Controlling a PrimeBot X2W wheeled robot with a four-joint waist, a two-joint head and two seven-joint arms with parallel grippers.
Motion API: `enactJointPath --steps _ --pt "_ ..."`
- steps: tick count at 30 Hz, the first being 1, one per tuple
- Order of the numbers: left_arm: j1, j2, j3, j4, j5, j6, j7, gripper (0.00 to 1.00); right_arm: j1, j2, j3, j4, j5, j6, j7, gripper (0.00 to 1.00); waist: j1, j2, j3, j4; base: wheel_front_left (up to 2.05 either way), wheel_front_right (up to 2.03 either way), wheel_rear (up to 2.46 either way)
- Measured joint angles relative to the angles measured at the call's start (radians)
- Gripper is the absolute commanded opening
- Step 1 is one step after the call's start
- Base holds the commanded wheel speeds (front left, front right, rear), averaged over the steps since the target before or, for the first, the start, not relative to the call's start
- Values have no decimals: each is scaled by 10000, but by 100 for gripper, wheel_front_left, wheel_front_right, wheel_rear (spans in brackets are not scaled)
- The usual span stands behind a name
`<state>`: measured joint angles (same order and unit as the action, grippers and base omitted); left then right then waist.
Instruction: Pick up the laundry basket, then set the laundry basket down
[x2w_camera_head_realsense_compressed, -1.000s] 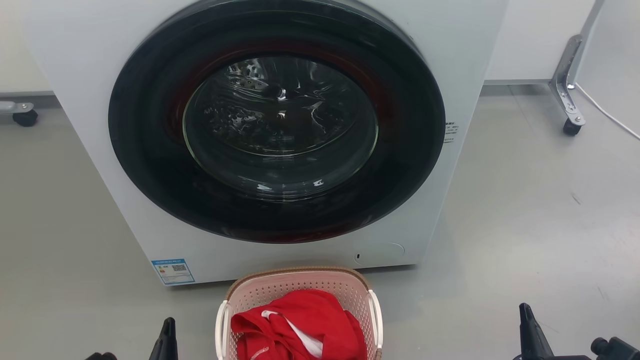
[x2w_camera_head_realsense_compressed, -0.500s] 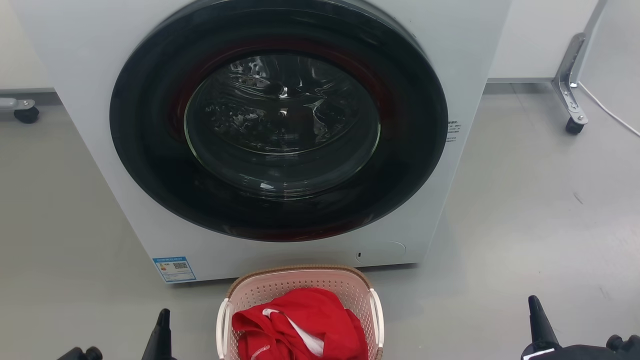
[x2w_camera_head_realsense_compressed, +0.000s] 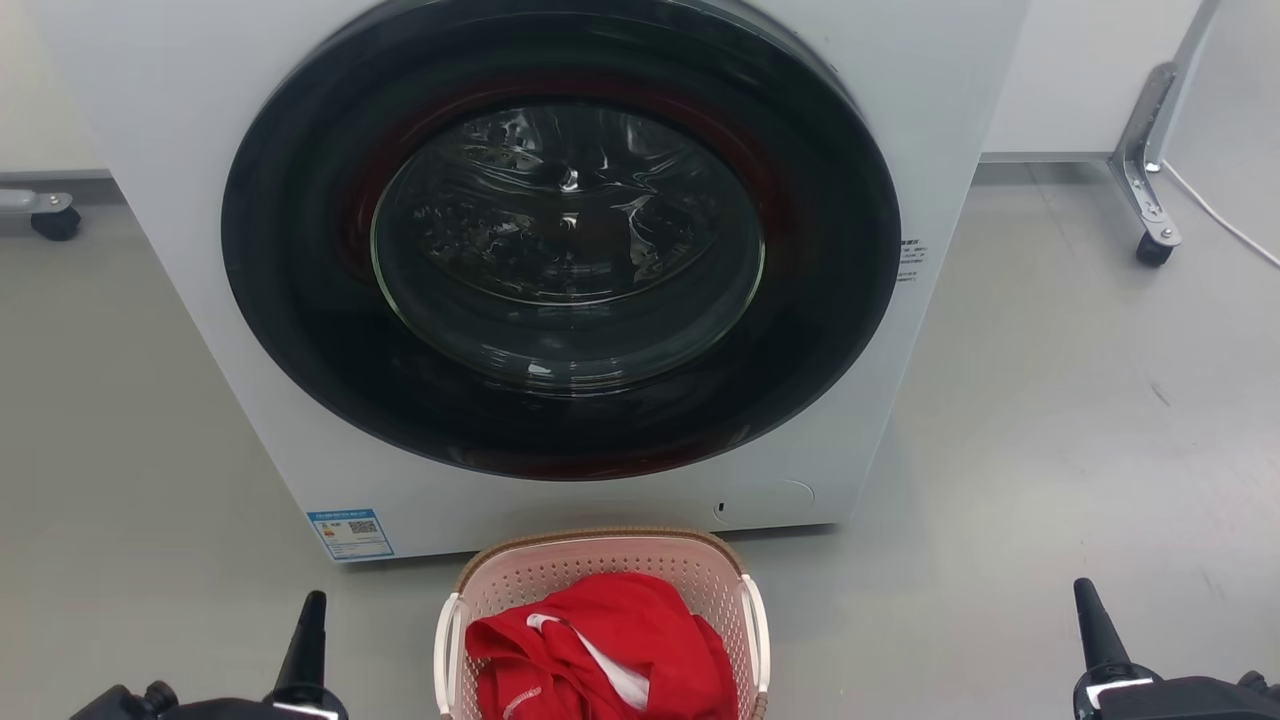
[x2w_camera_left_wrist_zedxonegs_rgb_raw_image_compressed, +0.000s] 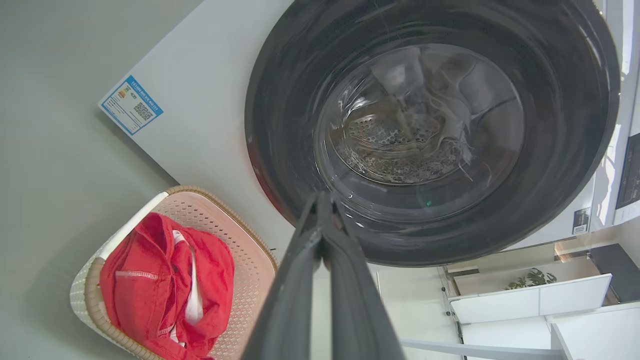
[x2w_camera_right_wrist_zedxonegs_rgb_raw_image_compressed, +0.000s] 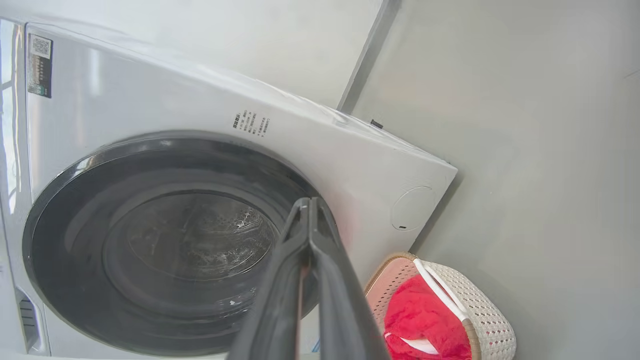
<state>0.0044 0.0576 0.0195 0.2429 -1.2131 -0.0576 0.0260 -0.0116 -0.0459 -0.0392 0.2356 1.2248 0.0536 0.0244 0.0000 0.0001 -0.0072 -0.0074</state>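
The laundry basket (x2w_camera_head_realsense_compressed: 560, 575), pale pink with a brown rim and white side handles, stands on the grey floor right in front of the washing machine, at the bottom middle of the head view. A red garment (x2w_camera_head_realsense_compressed: 600, 650) lies in it. My left gripper (x2w_camera_head_realsense_compressed: 312, 605) is to the basket's left and my right gripper (x2w_camera_head_realsense_compressed: 1086, 595) is far off to its right; both are clear of it. In each wrist view the fingers press together with nothing between them: left gripper (x2w_camera_left_wrist_zedxonegs_rgb_raw_image_compressed: 320, 200), right gripper (x2w_camera_right_wrist_zedxonegs_rgb_raw_image_compressed: 307, 202). The basket (x2w_camera_left_wrist_zedxonegs_rgb_raw_image_compressed: 240, 235) sits lower left there, and lower right (x2w_camera_right_wrist_zedxonegs_rgb_raw_image_compressed: 490, 310) for the right wrist.
A white front-loading washing machine (x2w_camera_head_realsense_compressed: 180, 150) with a shut dark round door (x2w_camera_head_realsense_compressed: 560, 240) stands just behind the basket. A metal leg on a caster (x2w_camera_head_realsense_compressed: 1150, 245) and a white cable (x2w_camera_head_realsense_compressed: 1215, 225) are at the right; another caster (x2w_camera_head_realsense_compressed: 55, 222) is at the left.
Both grippers have come further up into the head view and spread outward, away from the basket. The basket and garment have not moved.
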Motion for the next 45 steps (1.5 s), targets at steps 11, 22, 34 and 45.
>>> enactJointPath --steps 11,22,34,45 --pt "-267 -40 322 217 -1693 -240 397 0 -362 10 -422 303 1653 265 376 0 0 0 40 33 0 0 0" --pt "-651 -128 646 441 -3365 -579 752 0 -661 17 -821 556 3250 583 788 0 0 0 80 67 0 0 0" --pt "-847 -155 709 523 -3873 -656 871 0 -805 21 -930 633 3712 658 888 0 0 0 90 75 0 0 0" --pt "-847 -159 709 525 -3873 -656 871 0 -805 21 -930 633 3722 667 888 0 0 0 89 74 0 0 0"
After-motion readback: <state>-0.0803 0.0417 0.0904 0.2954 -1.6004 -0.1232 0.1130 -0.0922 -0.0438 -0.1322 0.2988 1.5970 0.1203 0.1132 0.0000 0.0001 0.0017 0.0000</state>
